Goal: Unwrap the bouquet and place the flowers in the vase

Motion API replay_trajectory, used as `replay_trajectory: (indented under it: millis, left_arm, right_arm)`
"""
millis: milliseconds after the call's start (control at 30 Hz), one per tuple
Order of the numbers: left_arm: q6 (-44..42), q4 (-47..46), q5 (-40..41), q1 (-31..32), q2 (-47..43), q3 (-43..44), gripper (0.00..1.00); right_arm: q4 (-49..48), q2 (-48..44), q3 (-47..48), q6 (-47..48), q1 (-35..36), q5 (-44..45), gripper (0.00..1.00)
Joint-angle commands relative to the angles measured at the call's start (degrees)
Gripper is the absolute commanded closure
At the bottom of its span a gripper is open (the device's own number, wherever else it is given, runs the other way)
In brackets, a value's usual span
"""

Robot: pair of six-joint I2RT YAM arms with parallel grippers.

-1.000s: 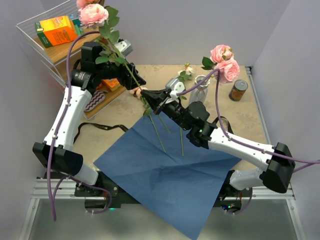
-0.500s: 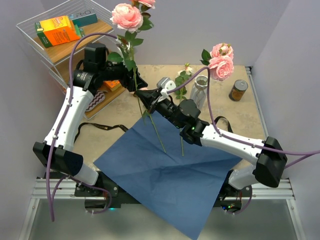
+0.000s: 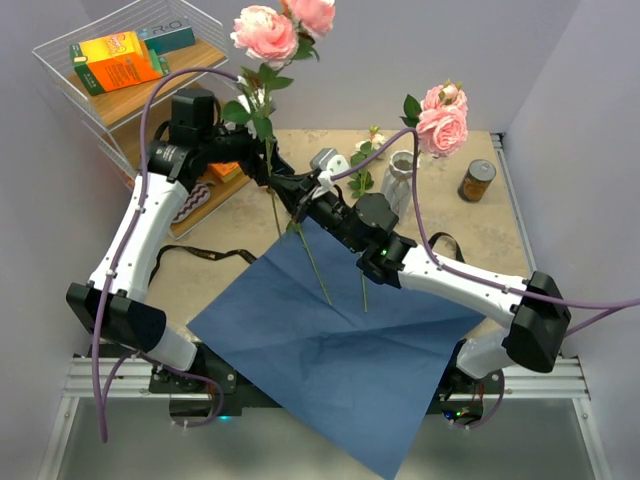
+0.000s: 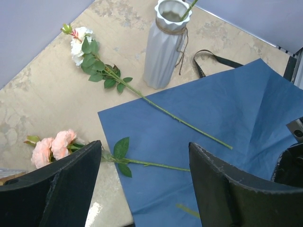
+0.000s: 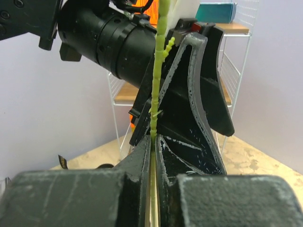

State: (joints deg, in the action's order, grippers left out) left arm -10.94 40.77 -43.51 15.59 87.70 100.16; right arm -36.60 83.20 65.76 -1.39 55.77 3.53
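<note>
Gripping a pink rose [image 3: 265, 35] upright by its stem, clamped the right gripper [image 5: 152, 142] tight; held the left gripper [image 4: 144, 153] wide apart, empty, beside it; saw the vase [image 4: 165, 52] beyond the blue paper [image 3: 340, 350].

stem [image 5: 158, 71] crowded, left claw [image 4: 144, 146] (just beside)

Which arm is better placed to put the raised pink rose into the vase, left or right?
Right. The right end effector is shut on the rose stem, and the vase stands beside that arm. The left end effector is open and empty.
</note>
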Motion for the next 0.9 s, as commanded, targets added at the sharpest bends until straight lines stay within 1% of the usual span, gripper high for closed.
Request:
replay_trajectory:
  millis: [0,67,133,333,367,400,467,500,600,733,867]
  left_arm:
    - [-2.24,4.4,-3.34,3.74,-2.36,-1.81,0.21]
    - [-2.42,4.58,-3.34,3.83,-2.36,-1.98,0.21]
    - [-2.42,4.4,-3.6,3.83,-2.36,-2.16,0.21]
    - [-2.42,4.05,-2.55,4.0,-3.06,-2.43,0.21]
    - [-1.72,3.62,-1.42,4.0,-3.15,-2.51,0.21]
    - [-1.11,2.74,2.16,4.0,-3.24,-2.6,0.21]
    - [0.47,1.24,6.49,3.92,-2.8,-2.25,0.21]
    - [0.74,1.06,9.98,3.92,-2.45,-1.99,0.21]
    - [2.85,1.41,14.05,3.39,0.18,-0.76,0.21]
    - [7.15,-1.39,16.61,0.5,1.77,-0.84,0.2]
    - [9.27,-2.45,18.37,-1.97,2.83,-0.32,0.2]
  right_arm:
    - [-3.66,0.56,4.47,-0.46,-0.31,-0.02,0.94]
    - [-3.48,0.73,4.73,-0.37,-0.4,-0.02,0.95]
    - [-3.13,0.91,4.99,-0.37,-0.31,-0.01,1.0]
    - [-3.04,0.83,4.21,-0.19,-0.4,2.0,1.0]
    - [-3.56,0.39,3.68,-0.19,-0.31,2.79,1.0]
    - [-4.35,-0.83,2.37,0.33,-0.31,3.06,1.0]
    - [-5.32,-2.33,1.31,1.12,-0.4,4.37,1.0]
    - [-5.15,-2.95,0.87,3.47,-0.4,4.82,1.0]
    - [-4.53,-5.32,-0.18,6.73,-0.31,6.39,1.0]
    - [-5.23,-8.31,-0.89,10.35,-0.31,8.33,1.0]
    - [-5.24,-9.63,-0.1,15.09,-0.31,10.26,1.0]
